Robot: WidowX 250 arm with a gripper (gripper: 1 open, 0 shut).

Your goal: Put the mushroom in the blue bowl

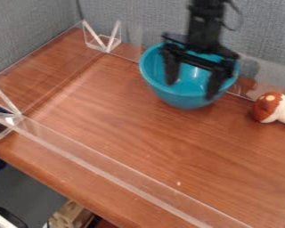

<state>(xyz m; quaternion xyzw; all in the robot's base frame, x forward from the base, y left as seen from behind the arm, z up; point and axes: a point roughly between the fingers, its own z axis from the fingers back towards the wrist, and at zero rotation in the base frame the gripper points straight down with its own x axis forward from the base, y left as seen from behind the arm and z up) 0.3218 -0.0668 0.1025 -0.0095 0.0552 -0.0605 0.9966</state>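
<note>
Camera view: gripper (195, 82) jaws spread, empty, over blue bowl (169, 87), upper centre. Mushroom (270, 107) on bench (121, 125), right edge; ungrasped, transfer pending.

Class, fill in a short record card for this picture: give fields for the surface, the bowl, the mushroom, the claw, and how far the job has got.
surface: wooden table with clear walls
blue bowl: upright, near back edge, nothing visible inside
mushroom: lying on the table right of the bowl, apart from it
claw: open, pointing down, over the bowl, holding nothing
progress: mushroom not yet picked up
</note>
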